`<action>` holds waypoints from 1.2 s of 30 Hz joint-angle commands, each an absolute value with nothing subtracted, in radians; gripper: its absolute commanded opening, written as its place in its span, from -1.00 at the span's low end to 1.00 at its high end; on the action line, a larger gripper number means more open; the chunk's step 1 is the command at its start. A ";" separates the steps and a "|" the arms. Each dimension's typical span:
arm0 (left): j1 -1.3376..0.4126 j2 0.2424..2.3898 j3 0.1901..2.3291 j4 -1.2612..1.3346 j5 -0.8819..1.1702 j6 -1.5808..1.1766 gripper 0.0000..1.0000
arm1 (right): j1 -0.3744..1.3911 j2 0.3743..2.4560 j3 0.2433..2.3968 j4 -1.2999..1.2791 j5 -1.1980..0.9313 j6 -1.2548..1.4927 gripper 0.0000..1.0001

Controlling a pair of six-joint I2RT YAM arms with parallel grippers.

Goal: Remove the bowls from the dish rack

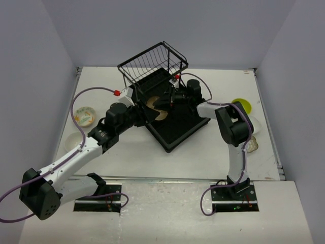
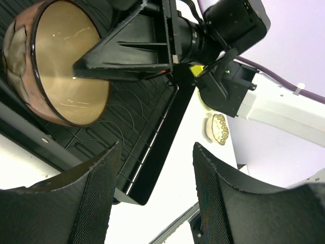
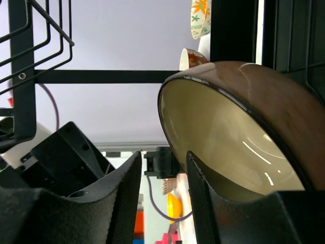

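The large tan-brown bowl point(image 1: 158, 109) stands on its edge in the black dish rack point(image 1: 177, 133), in front of the wire basket point(image 1: 152, 63). My right gripper point(image 1: 170, 99) is open at the bowl's rim. In the right wrist view one of its fingers point(image 3: 203, 203) lies across the bowl's cream inside point(image 3: 228, 137), and the gap between the jaws point(image 3: 162, 188) is empty. My left gripper point(image 1: 144, 116) is open and empty just left of the bowl; in the left wrist view point(image 2: 155, 168) the bowl point(image 2: 56, 66) is up left, with the right gripper's finger point(image 2: 127, 51) across its opening.
A patterned bowl point(image 1: 85, 115) and a white bowl point(image 1: 75, 140) sit on the table at the left. A lime-green bowl point(image 1: 242, 105) and two pale bowls point(image 1: 253, 127) sit at the right, beside the right arm. A patterned bowl point(image 2: 219, 128) lies beyond the rack's edge.
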State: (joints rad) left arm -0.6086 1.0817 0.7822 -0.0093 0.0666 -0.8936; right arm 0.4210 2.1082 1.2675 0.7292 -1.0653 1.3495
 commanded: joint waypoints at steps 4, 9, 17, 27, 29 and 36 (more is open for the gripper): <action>-0.600 1.068 0.836 0.003 0.071 -0.856 0.21 | 0.439 2.043 1.365 0.500 -1.040 1.146 -0.05; -0.597 1.078 0.822 0.003 0.080 -0.857 0.21 | 0.436 1.985 1.426 0.289 -1.043 0.997 -0.04; -0.595 1.071 0.792 0.015 0.086 -0.867 0.21 | 0.387 1.887 1.474 -0.001 -0.967 0.829 0.01; -0.595 1.066 0.798 0.008 0.091 -0.862 0.21 | 0.351 1.936 1.620 -0.482 -0.707 0.606 0.10; -0.595 1.058 0.795 0.005 0.089 -0.862 0.21 | 0.350 1.924 1.583 -0.466 -0.675 0.627 0.13; -0.592 1.040 0.788 0.003 0.084 -0.859 0.21 | 0.354 1.960 1.565 -0.443 -0.703 0.681 0.13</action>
